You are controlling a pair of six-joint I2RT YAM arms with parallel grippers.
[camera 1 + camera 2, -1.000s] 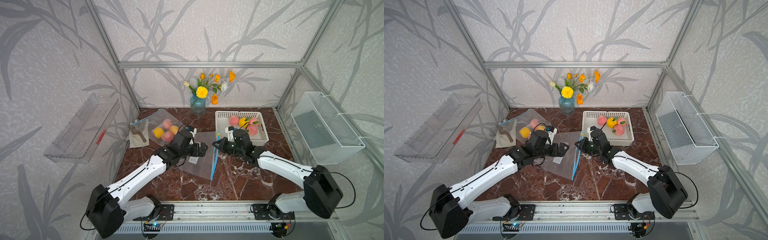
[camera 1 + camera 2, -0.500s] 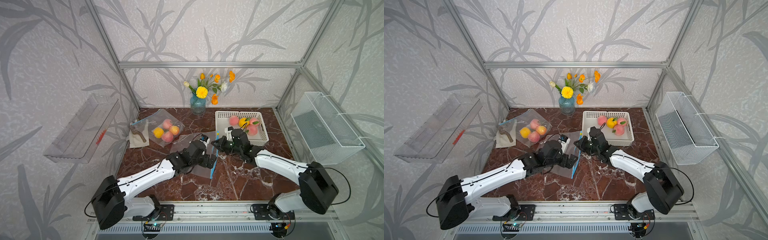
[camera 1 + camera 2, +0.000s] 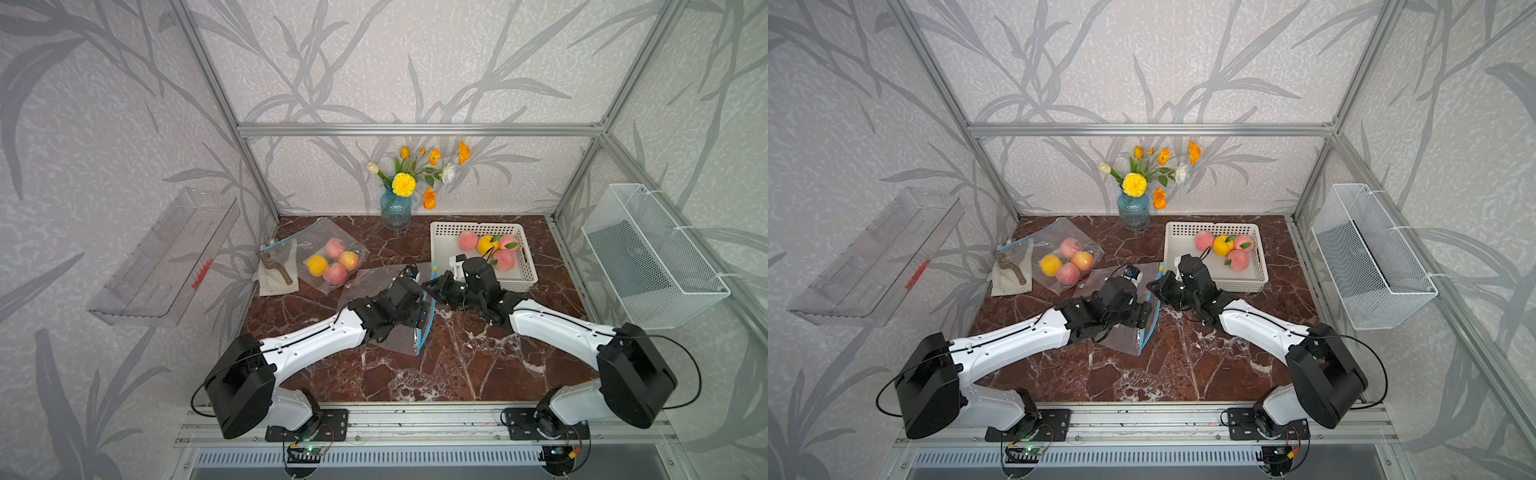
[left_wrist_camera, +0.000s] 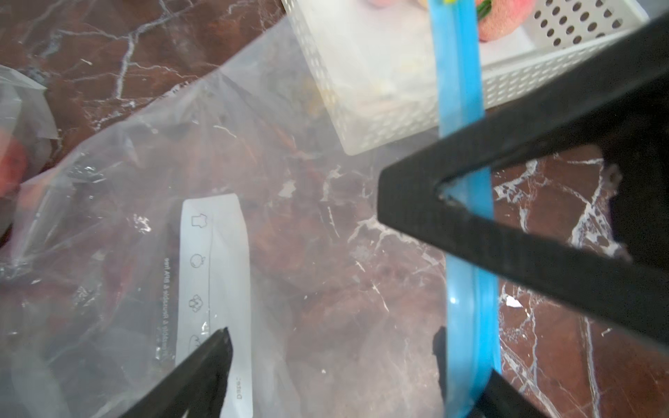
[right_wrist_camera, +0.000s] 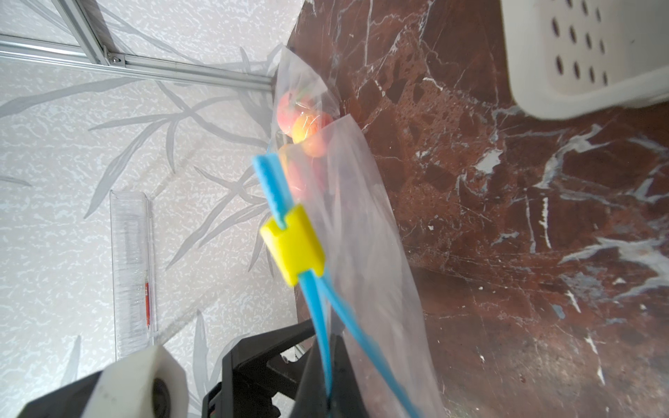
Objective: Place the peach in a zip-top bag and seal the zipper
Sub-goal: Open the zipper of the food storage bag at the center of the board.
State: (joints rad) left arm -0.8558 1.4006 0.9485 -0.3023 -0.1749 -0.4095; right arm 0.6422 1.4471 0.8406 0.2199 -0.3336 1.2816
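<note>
An empty clear zip-top bag (image 3: 386,286) lies mid-table, its blue zipper strip (image 4: 459,108) lifted along the right edge. A yellow slider (image 5: 292,246) sits at the strip's far end. My right gripper (image 5: 325,391) is shut on one lip of the strip, also seen in both top views (image 3: 430,286) (image 3: 1154,286). My left gripper (image 4: 331,343) is open over the bag film, one fingertip (image 4: 440,347) right beside the strip; in a top view it (image 3: 424,309) sits at the zipper edge. Peaches (image 3: 503,259) lie in the white basket (image 3: 440,249).
A second bag (image 3: 332,262) holding several fruits lies at the back left beside a cloth with a tool (image 3: 276,268). A blue flower vase (image 3: 395,203) stands at the back. The basket also holds an orange-yellow fruit (image 3: 487,245). A wire basket (image 3: 652,257) hangs on the right wall.
My left arm lowered and shifted a little over the bag near its zipper edge, and its jaws narrowed slightly. The right gripper kept its hold on the strip.
</note>
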